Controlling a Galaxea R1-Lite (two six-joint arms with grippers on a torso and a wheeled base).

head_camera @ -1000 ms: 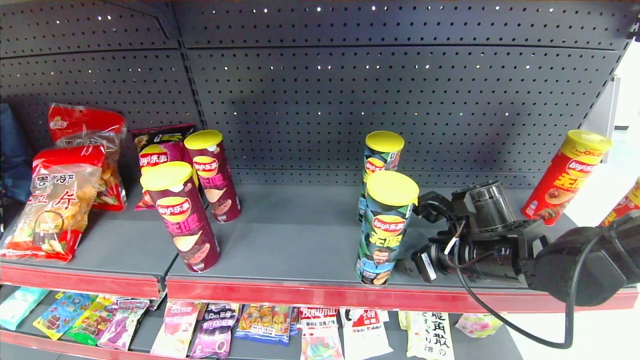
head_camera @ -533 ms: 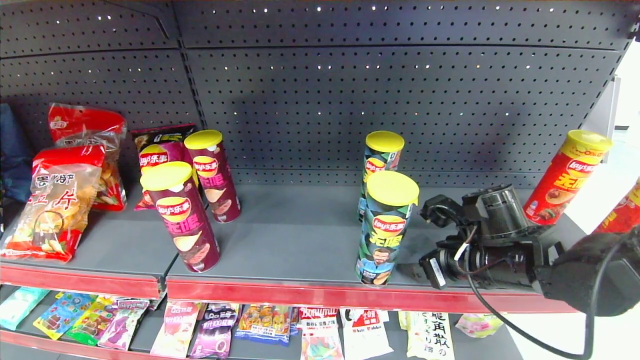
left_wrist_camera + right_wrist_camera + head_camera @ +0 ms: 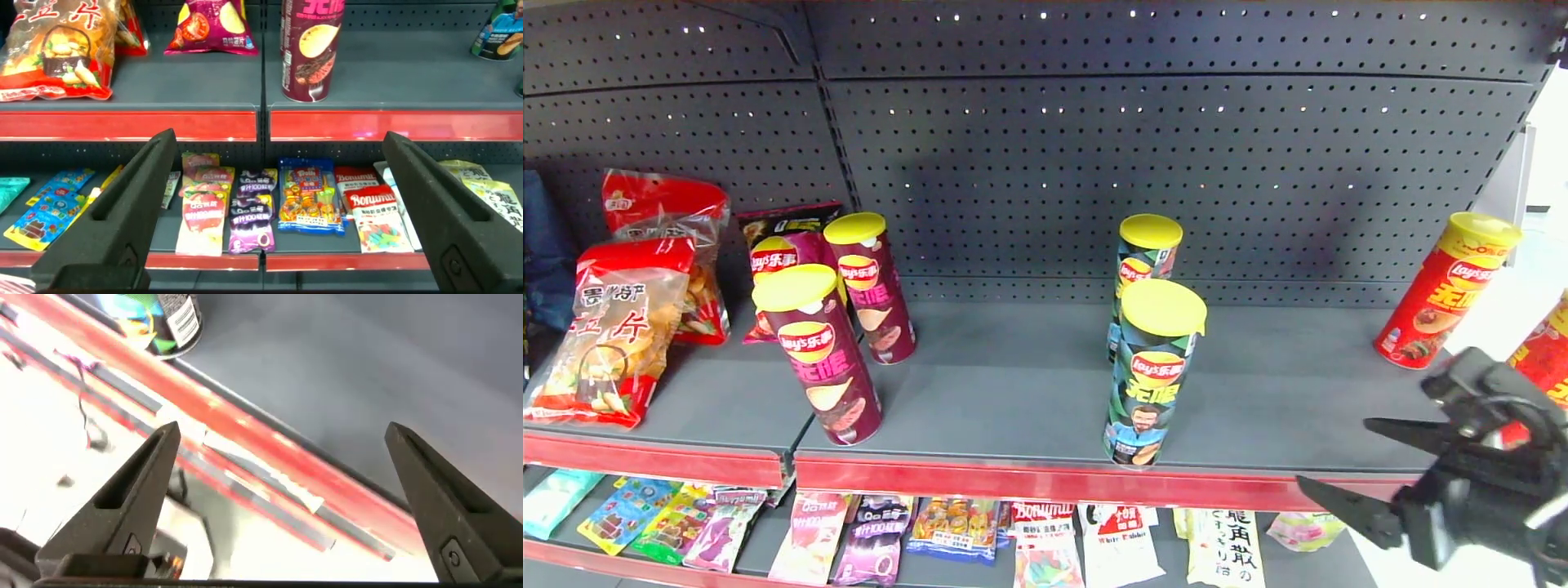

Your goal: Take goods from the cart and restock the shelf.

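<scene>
Two dark blue-green chip cans stand upright on the grey shelf (image 3: 1029,384), one at the front (image 3: 1156,371) and one behind it (image 3: 1145,261). My right gripper (image 3: 1333,452) hangs open and empty in front of the shelf's red edge, to the right of the front can and apart from it. In the right wrist view that gripper (image 3: 282,429) spreads over the red edge, with the front can's base (image 3: 159,322) off to one side. My left gripper (image 3: 279,137) is open and empty, facing the shelf from the front.
Two maroon cans (image 3: 817,363) (image 3: 870,286) and red snack bags (image 3: 613,335) fill the shelf's left. A red can (image 3: 1445,290) leans at the far right, another (image 3: 1543,351) at the edge. Flat snack packets (image 3: 245,216) line the lower shelf. Bare shelf lies between the can groups.
My right gripper has pulled back from beside the front blue-green can, moving right and up off the shelf. The cans have not moved.
</scene>
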